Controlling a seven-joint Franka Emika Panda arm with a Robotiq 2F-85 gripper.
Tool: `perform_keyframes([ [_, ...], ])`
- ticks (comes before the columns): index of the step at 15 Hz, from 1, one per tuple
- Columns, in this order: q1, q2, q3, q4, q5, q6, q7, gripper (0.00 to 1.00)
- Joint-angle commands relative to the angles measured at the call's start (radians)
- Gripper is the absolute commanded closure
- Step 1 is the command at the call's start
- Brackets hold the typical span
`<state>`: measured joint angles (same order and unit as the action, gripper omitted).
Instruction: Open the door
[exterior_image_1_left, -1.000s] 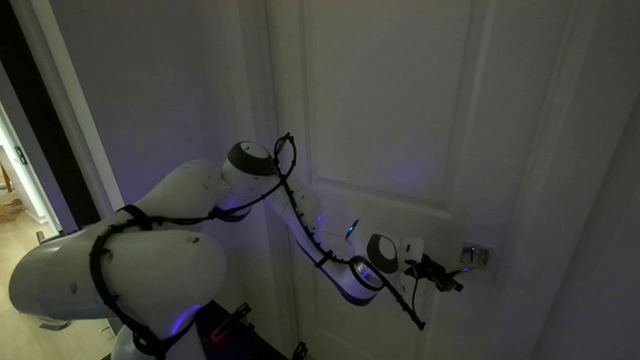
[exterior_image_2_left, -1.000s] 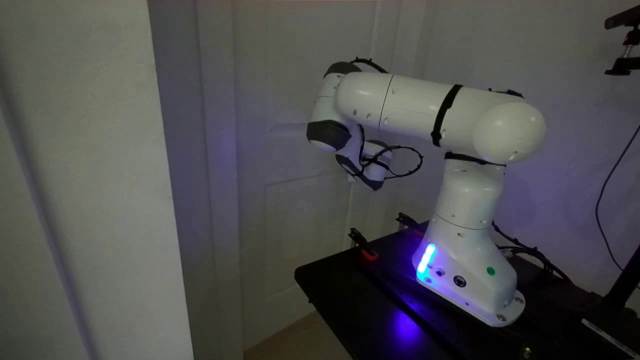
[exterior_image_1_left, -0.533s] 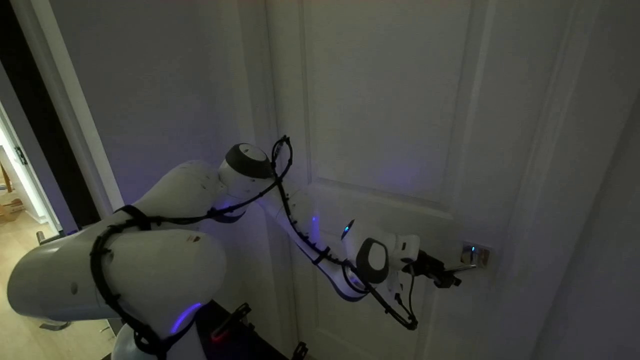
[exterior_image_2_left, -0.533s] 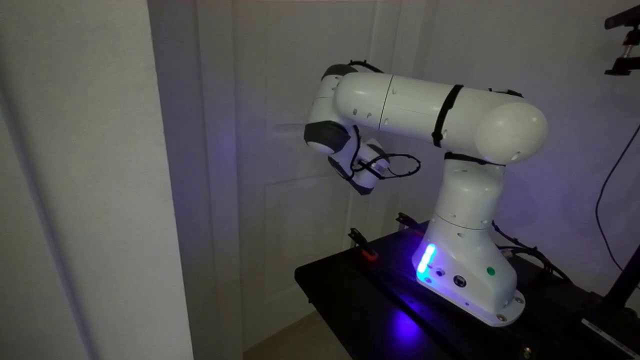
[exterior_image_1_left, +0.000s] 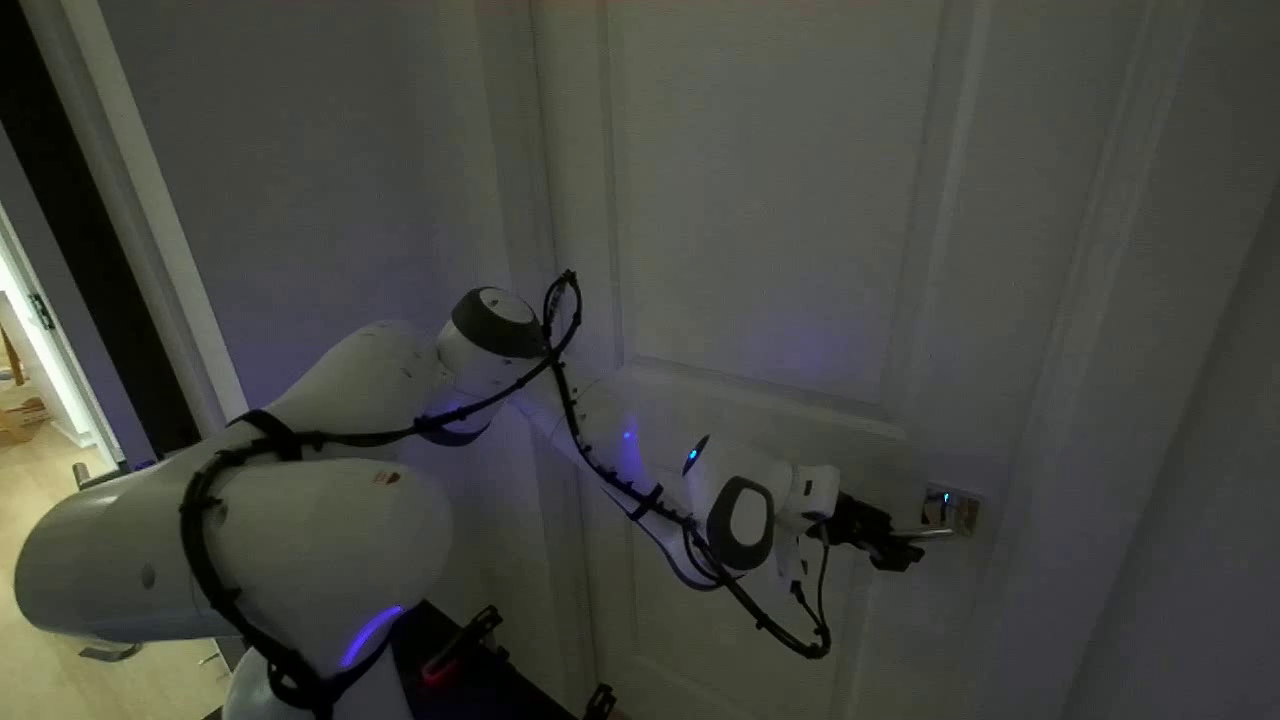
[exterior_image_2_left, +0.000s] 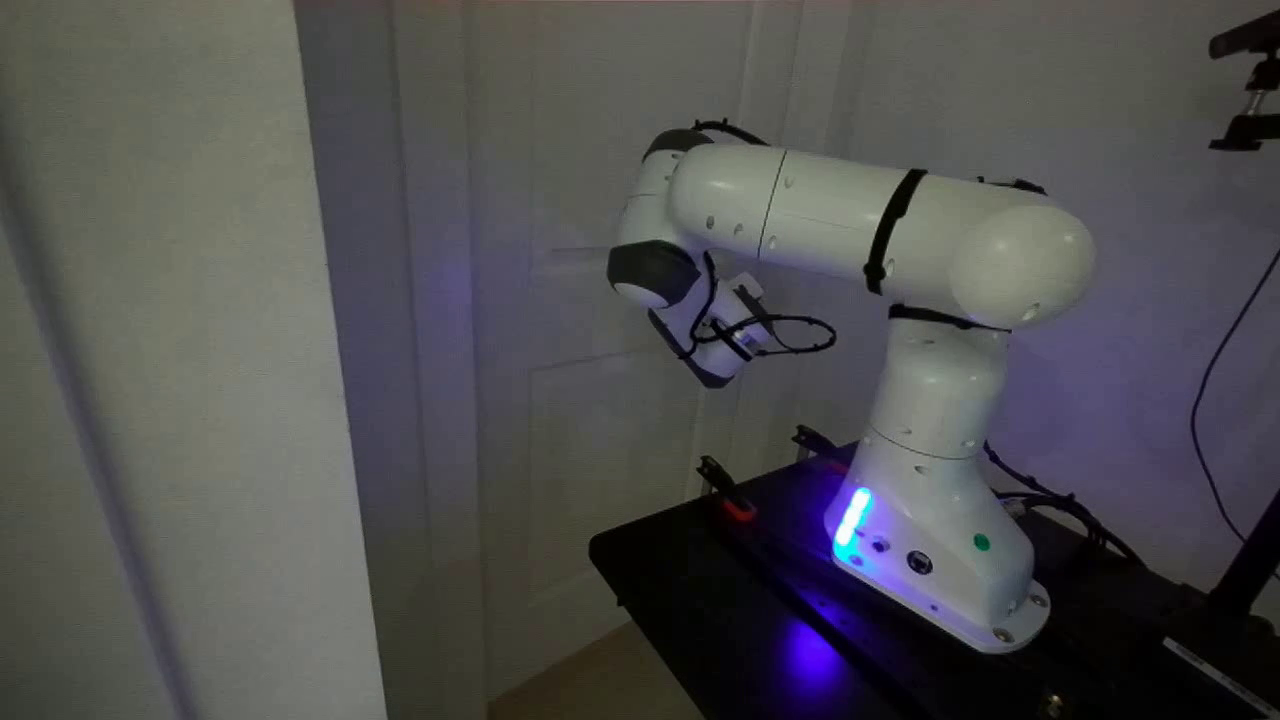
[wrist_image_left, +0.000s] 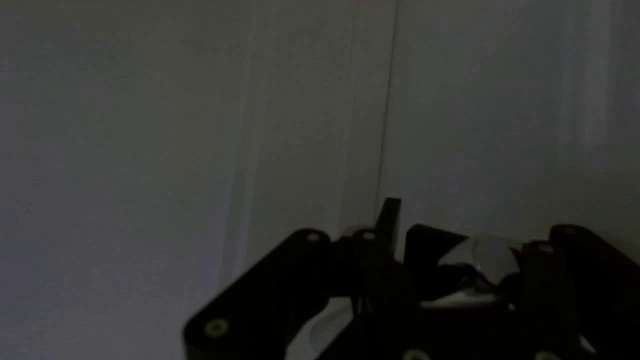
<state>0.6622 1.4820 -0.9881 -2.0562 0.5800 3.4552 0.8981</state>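
Note:
The door (exterior_image_1_left: 760, 220) is white with raised panels and shows in both exterior views, looking flush with its frame; its panelled face (exterior_image_2_left: 610, 440) is partly behind the arm in an exterior view. Its silver handle (exterior_image_1_left: 938, 533) sits near the right side, the lever lying about level and pointing toward my gripper (exterior_image_1_left: 905, 556). The black fingers look shut and meet the lever's free end. Whether they press on it or only stand beside it, I cannot tell. In the dark wrist view my gripper (wrist_image_left: 404, 230) fills the lower part, and the handle cannot be made out clearly.
A black table (exterior_image_2_left: 720, 590) carries the arm's base, with clamps (exterior_image_2_left: 725, 490) along its edge. A white wall (exterior_image_2_left: 160, 360) stands at the left there. Black cables (exterior_image_1_left: 765, 625) loop below the wrist. A dark stand (exterior_image_2_left: 1250, 560) is at the right.
My gripper has shifted slightly up and left while the wrist turned, and its cable loop swung along. The lever has gone from tilted down to about level. The door itself looks unmoved.

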Motion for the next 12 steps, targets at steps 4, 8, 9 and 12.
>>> perform_keyframes([
  [4, -0.044, -0.002, -0.032, 0.024, 0.109, 0.003, -0.107, 0.99],
  [8, -0.081, -0.004, -0.003, 0.084, 0.153, 0.005, -0.116, 0.99],
  [9, -0.089, -0.004, 0.004, 0.094, 0.162, 0.005, -0.117, 0.99],
  [12, -0.112, -0.004, 0.013, 0.122, 0.183, 0.004, -0.124, 0.99],
])
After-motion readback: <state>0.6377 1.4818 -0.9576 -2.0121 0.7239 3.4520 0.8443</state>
